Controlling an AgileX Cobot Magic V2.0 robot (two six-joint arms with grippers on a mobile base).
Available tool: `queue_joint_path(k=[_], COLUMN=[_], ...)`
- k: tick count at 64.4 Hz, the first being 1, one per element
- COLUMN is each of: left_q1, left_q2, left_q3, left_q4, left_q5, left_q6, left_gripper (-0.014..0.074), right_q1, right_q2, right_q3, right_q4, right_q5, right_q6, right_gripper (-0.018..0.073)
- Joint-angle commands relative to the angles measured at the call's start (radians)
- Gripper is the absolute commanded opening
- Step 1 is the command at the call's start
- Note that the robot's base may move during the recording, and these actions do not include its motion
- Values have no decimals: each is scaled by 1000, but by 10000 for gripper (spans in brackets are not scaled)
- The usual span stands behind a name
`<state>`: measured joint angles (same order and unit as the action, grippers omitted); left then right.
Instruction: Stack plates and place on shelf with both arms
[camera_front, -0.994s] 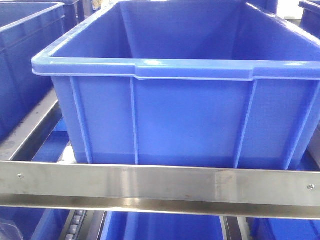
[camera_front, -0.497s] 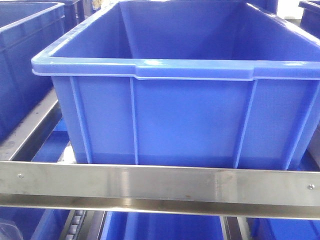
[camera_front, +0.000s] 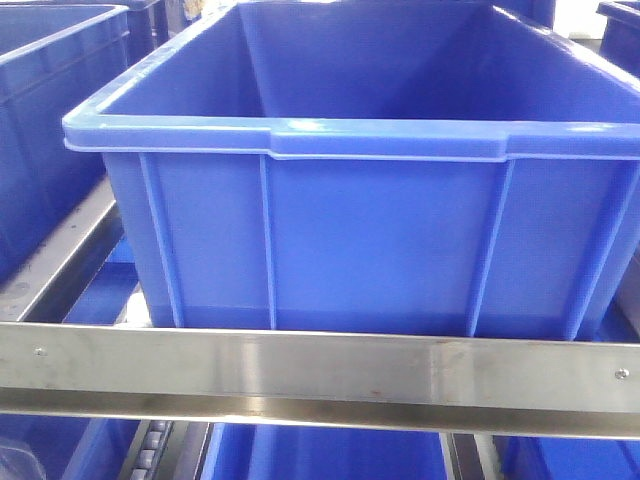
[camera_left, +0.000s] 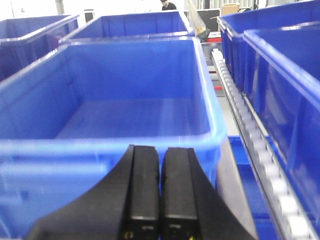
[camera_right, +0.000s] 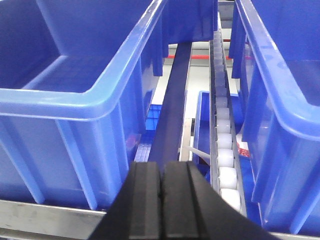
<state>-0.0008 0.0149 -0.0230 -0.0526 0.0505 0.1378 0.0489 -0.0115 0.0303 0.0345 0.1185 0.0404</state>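
The plates are out of view in every frame. The shelf's brushed steel front rail (camera_front: 320, 375) runs across the front view below a large blue crate (camera_front: 350, 200). My left gripper (camera_left: 160, 150) is shut with nothing between its black fingers and hangs just before the near rim of a blue crate (camera_left: 125, 100). The right gripper (camera_right: 161, 166) is also shut and empty. It sits above the shelf rail (camera_right: 45, 215), facing the gap between two crates.
Blue crates fill the rack: one at the left (camera_front: 40, 130), one each side of the right gripper (camera_right: 75, 75) (camera_right: 280, 75). A white roller track (camera_right: 222, 135) runs between them, and another lies right of the left gripper (camera_left: 250, 130). A lower level shows under the rail.
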Motion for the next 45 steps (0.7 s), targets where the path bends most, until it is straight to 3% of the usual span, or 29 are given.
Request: queue_joint_path(k=[1,17,45], left_q1=[-14,-65,-61], left_q2=[-41,-41,-41], left_q3=[13,34,34], left_q4=[1,8,8], left_q5=[-89,-66,-72], left_q6=[-4,-4,-4], left_gripper=[82,82,82], right_q1=[-4,-4,-4], right_q2=[-19,-18,-18], right_q3=[-1,-1,-1], right_q4=[-13,-13,-13], right_q5=[-82,-81,-80], right_q6=[-2,-2,-2], right_gripper=[48,48,48])
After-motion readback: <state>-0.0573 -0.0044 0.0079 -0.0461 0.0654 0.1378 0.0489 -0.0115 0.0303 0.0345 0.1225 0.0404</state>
